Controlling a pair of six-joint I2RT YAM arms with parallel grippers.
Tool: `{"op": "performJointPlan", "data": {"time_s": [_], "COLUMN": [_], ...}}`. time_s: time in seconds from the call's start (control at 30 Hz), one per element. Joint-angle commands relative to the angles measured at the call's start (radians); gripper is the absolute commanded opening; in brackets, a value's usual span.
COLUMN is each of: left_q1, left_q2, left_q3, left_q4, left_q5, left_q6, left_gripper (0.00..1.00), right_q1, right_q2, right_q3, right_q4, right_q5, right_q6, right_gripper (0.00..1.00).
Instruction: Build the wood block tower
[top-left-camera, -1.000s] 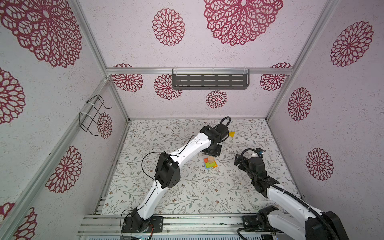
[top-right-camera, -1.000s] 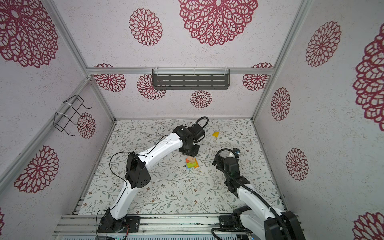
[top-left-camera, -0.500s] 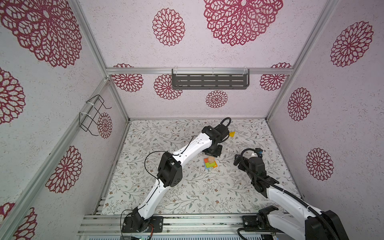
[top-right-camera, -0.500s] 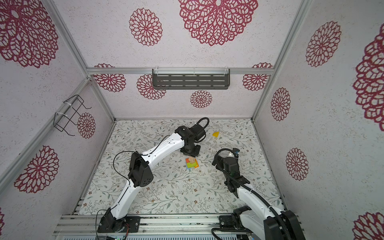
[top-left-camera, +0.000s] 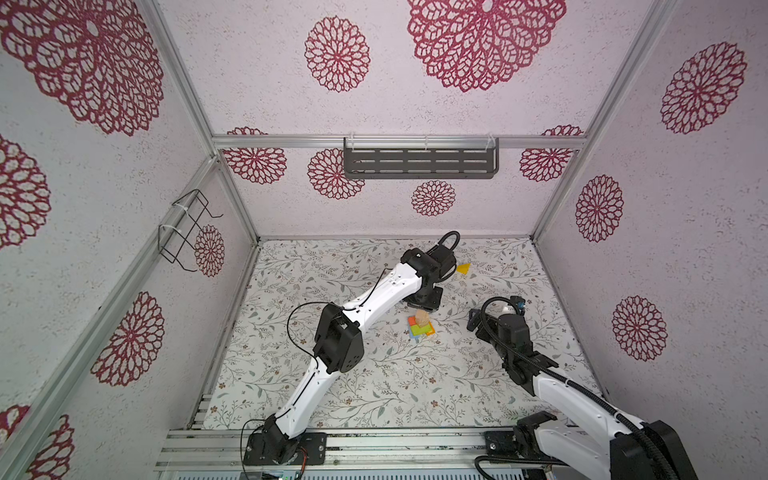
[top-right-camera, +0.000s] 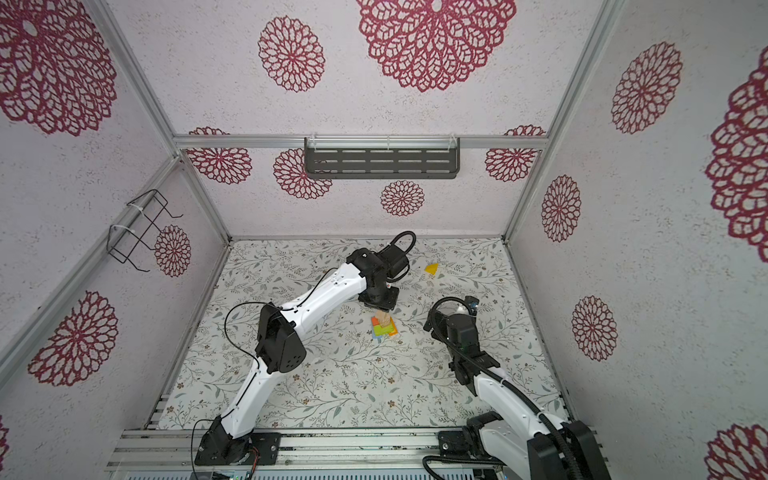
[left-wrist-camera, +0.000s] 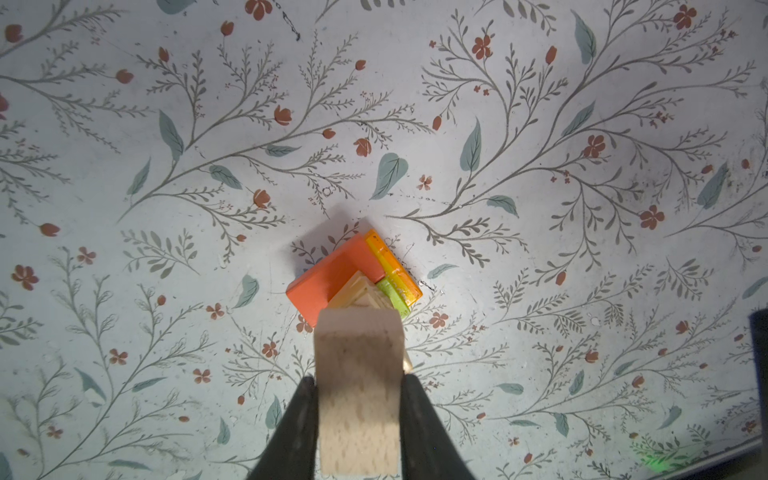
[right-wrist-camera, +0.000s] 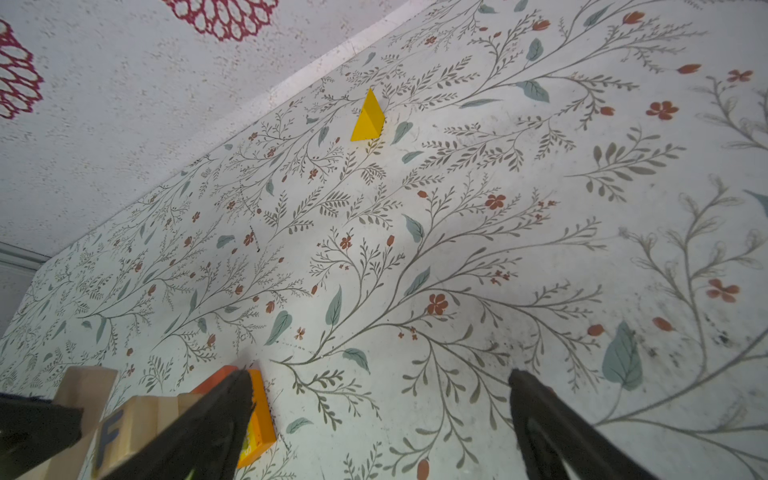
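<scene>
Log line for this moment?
left gripper: shut on tan block at tower | right gripper: open, empty | yellow wedge: loose, apart

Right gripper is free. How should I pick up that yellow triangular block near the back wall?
Likely from above with the right gripper, open and nearest. Close on the yellow triangular block across its two flat parallel faces, not its sloping sides, which would squeeze it out. Which face lies down is hard to tell.
</scene>
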Motion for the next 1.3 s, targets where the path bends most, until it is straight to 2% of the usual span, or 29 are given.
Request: {"op": "performJointPlan", "data": {"time_s": [0.0,1.27], "left_q1": [0.003,-0.022], "left_q2": [0.003,-0.003], "left_q3": [0.019,-0.034], "left_q4": [-0.010,0.022], "left_q5": [-0.002,0.000], "left_q6": [-0.004,-0.018], "left_gripper": [0.30,0.30], "right_q1": [-0.005,-0.004], "right_q2": [0.002,0.013], "right_q3": [0.017,0.027], "right_q4": [0.028,0.020], "right_q5": [0.006,0.003], "right_q6": [0.011,0.003], "right_gripper": [0.99,0.99]}}
